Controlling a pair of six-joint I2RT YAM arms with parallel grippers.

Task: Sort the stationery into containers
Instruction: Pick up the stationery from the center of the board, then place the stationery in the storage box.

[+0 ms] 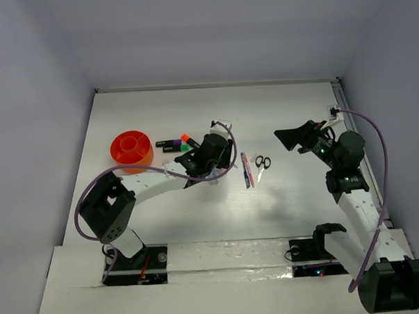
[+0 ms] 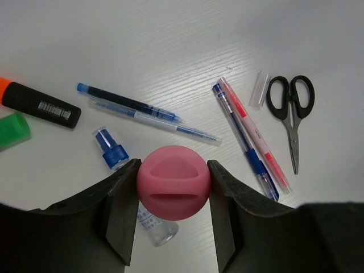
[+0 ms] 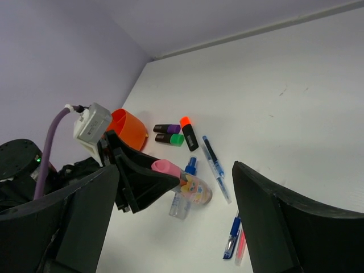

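Note:
My left gripper (image 2: 173, 189) is shut on the pink cap of the pink-capped bottle (image 2: 173, 182), with both black fingers touching its sides. In the right wrist view this bottle (image 3: 193, 186) slants, its base near the table. A clear blue-capped bottle (image 2: 114, 152) lies just beside it. Thin pens (image 2: 133, 106) and two more pens (image 2: 245, 141) lie around, with small black-handled scissors (image 2: 291, 114) to the right. The orange container (image 1: 131, 148) stands at the left. My right gripper (image 1: 300, 138) hangs open above the table on the right, holding nothing.
Orange (image 3: 189, 134), green (image 3: 172, 139) and purple (image 3: 166, 128) highlighters lie between the orange container (image 3: 129, 128) and the bottles. A small clear pen cap (image 2: 260, 90) rests by the scissors. Walls close the table on three sides.

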